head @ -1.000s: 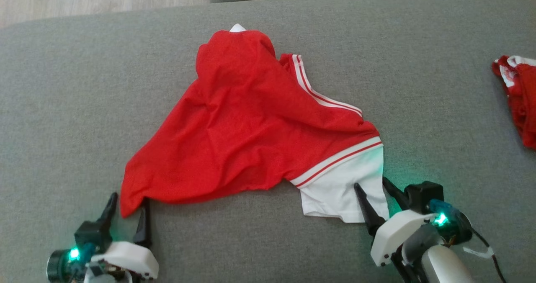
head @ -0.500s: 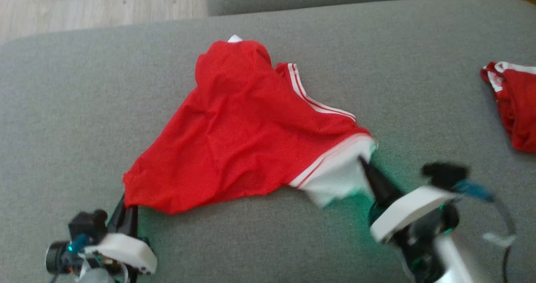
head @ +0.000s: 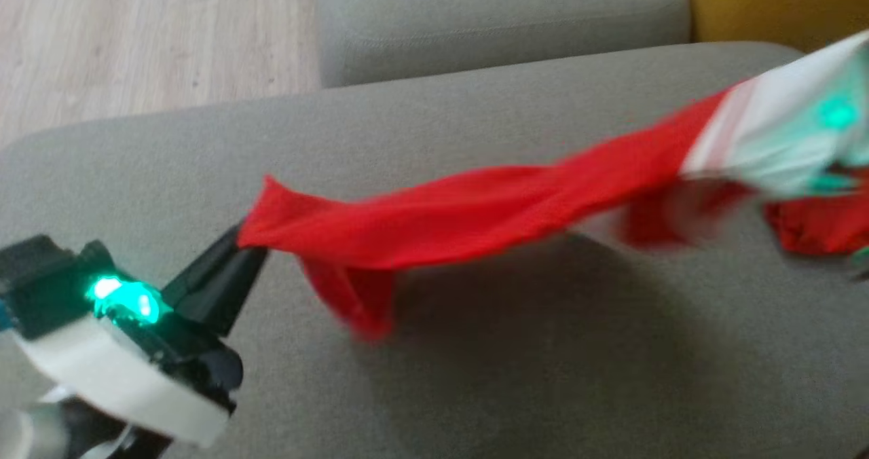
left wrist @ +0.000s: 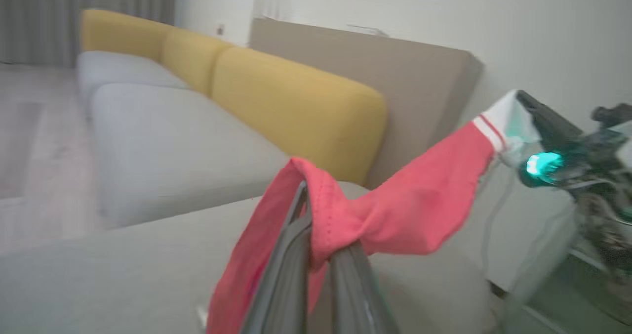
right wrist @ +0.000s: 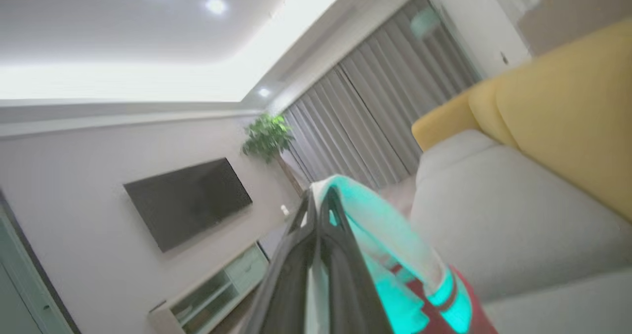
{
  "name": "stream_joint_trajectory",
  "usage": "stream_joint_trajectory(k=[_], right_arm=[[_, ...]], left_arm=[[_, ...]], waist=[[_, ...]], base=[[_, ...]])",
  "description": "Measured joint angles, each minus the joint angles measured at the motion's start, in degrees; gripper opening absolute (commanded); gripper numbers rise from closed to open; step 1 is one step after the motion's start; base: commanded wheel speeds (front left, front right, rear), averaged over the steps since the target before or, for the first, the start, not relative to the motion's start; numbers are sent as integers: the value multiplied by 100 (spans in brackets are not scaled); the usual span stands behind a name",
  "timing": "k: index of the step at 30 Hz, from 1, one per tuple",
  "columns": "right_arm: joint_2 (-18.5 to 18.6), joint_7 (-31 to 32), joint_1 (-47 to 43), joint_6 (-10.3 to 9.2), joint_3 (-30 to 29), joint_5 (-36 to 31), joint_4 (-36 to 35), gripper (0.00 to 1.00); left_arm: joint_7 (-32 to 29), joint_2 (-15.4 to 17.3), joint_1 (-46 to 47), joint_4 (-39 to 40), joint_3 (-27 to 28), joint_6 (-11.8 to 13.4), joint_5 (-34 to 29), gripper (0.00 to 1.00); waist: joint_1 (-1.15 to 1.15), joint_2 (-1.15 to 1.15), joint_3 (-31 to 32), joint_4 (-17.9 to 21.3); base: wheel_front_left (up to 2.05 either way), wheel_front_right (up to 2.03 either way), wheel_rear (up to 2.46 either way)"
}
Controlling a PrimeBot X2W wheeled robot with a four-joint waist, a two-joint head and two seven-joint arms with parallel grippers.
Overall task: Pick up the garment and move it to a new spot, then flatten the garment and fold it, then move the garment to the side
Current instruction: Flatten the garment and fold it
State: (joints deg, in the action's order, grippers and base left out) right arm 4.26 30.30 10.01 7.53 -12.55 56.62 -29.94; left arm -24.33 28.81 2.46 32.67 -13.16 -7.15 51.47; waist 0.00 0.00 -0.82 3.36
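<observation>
The red fabric garment with white striped trim (head: 475, 221) is held clear of the grey fabric sofa seat (head: 475, 377), drawn out as a twisted strip between both grippers. In the head view it runs from about 8 o'clock to 2 o'clock, and a shadow is cast on the seat beneath it.

The left gripper (head: 243, 242), seen at 8 o'clock in that view, is clamped on the garment's red corner. In the left wrist view the cloth is seen pinched between the two dark fingers (left wrist: 291, 255), with a loose fold hanging down toward 7 o'clock.

The right gripper (right wrist: 318, 200) is clenched on the garment's white end, which is tinted green by the gripper's lamp. Its jaws are seen pressed together, with the cloth draped over them toward 4 o'clock.

A second red cloth (head: 815, 231), blurred, is seen on the seat at 3 o'clock of the head view, below the white end. A yellow back cushion (head: 774, 4) is seen at 1 o'clock and pale wooden flooring (head: 136, 38) at 11 o'clock.
</observation>
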Motion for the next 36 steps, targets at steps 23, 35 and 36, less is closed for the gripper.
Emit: stream_joint_trajectory(k=[23,35,36], right_arm=[[-144,347,4215,0,-435,-1189,3078,0],[-77,-1683,7313,0,103,-1818,5872,0],[-77,-1747,7287,0,149,-1801,5991,0]], left_arm=[[-1837,592,4398,-1862,-726,73,-77,0],[1329,-456,8134,-5669,-1089,151,-2841,0],[1549,-479,8120,-5882,-1120,133,-2873,0]], waist=[[2,0,-1396,170],[3,0,-2904,114],[3,-1,-2992,115]], base=[[0,0,0],[0,0,0],[0,0,0]])
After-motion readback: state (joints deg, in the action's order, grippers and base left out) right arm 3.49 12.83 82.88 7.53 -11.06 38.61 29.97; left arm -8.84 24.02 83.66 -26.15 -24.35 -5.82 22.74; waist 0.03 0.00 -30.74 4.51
